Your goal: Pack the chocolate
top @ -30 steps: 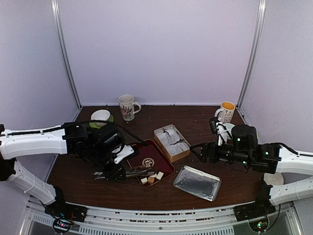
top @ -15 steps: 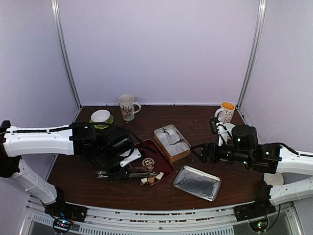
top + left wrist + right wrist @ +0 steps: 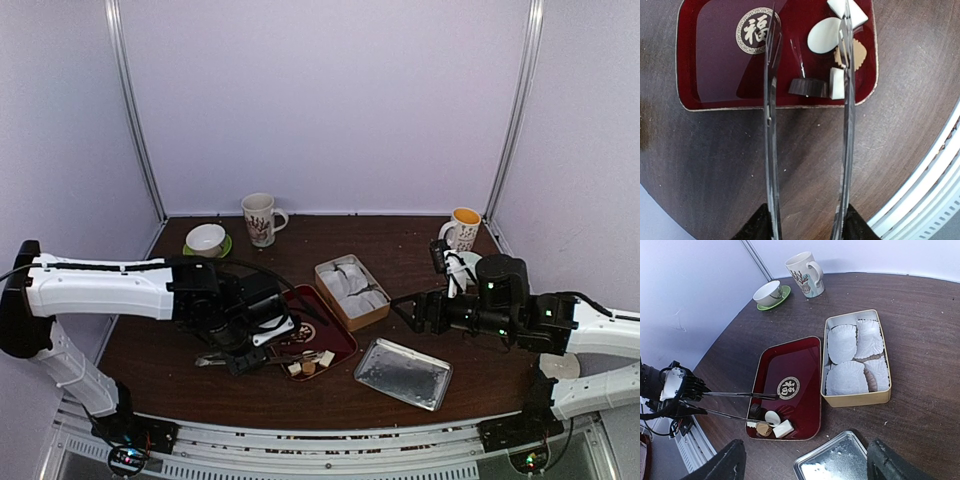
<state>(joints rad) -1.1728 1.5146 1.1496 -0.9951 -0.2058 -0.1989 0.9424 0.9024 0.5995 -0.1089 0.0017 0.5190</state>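
Observation:
The chocolate (image 3: 782, 429) lies as several small pieces in the near corner of the red tray (image 3: 800, 365): white blocks (image 3: 836, 83), a white disc (image 3: 824, 35), a tan scalloped piece (image 3: 854, 52) and a dark round one (image 3: 808, 87). My left gripper (image 3: 807, 20) reaches over that corner with two long thin metal prongs, open, the dark piece lying between them. A white block sits against the right prong (image 3: 846, 100). The tan tin (image 3: 855, 397) beside the tray holds only crumpled white paper liners (image 3: 846, 377). My right gripper (image 3: 807, 455) hovers open to the tin's right, holding nothing.
A silver lid (image 3: 403, 373) lies at the front, right of the tray. At the back stand a patterned mug (image 3: 260, 218), a white bowl on a green saucer (image 3: 206, 238) and a yellow-lined mug (image 3: 463, 228). The table's front rail (image 3: 935, 175) runs close to the tray.
My left arm has turned its prongs a little above the tray's near corner, and the prongs stand a little wider apart. The right arm has not moved.

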